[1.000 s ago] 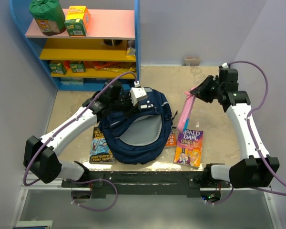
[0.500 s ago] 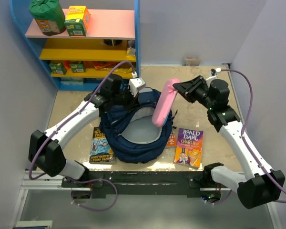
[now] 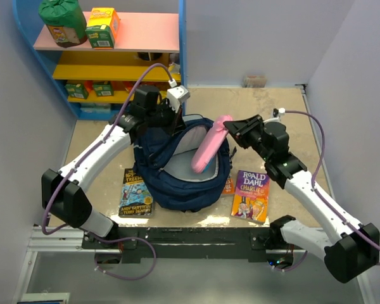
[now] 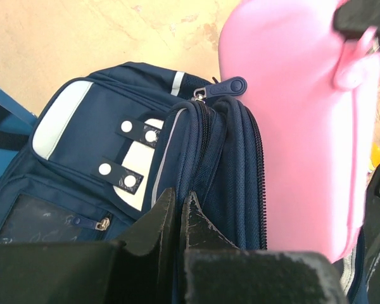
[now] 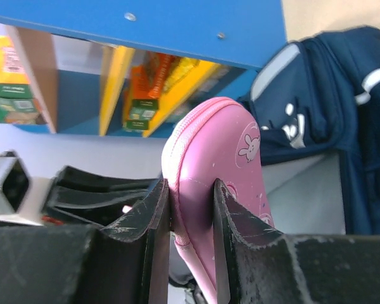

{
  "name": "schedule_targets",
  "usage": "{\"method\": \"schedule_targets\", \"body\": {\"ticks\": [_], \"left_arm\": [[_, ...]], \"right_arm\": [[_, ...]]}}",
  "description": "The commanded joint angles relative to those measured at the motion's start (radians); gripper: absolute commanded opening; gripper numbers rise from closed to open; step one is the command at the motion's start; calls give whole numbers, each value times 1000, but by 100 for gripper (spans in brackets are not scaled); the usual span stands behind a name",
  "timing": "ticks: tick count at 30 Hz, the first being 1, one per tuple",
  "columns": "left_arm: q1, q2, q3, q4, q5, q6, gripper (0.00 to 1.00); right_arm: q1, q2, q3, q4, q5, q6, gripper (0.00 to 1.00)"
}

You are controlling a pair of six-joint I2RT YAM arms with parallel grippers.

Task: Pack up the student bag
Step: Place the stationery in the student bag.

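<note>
The student bag, navy with a pale grey lining, lies in the middle of the table with its mouth held open. My left gripper is shut on the fabric of the bag's top rim, by the zip; in the left wrist view its tips pinch that navy edge. My right gripper is shut on the upper end of a pink pencil case. The case hangs slanted over the opening, its lower end against the grey lining. In the right wrist view the jaws squeeze the pink case, with the bag behind.
A Roald Dahl book lies right of the bag and another book lies left of it. An orange book peeks out from under the bag's right side. A blue shelf unit with cartons stands at the back left.
My right arm has swung left, carrying the pink pencil case from beside the bag to over its open mouth. My left gripper has pulled the bag's rim up and back, widening the opening.
</note>
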Motion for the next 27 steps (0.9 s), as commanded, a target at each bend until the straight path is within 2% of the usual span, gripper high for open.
{"method": "schedule_targets", "body": {"ticks": [1,5,8,17,22,25,27], "left_arm": [[12,-31,112,169,10,-23,0],[-14,-15,201,46,15,28,0],[-35,-49,166,18,31,54,0],[-58,-152,-61,109,56,43,0],[-69,-146,-52,146,50,39,0],[-71,-136,-34,156,62,34,0],[-72,-130,-28,162,86,30,0]], "right_arm": [[81,-29,-17,-16,166,41,0],[163,-9,-40,-47,313,64,0],[209,35,-56,-24,313,67,0],[384,174,-132,91,200,-31,0],[426,134,-283,160,136,0,0],[427,108,-368,325,48,-67,0],[427,152,-339,301,16,-141,0]]}}
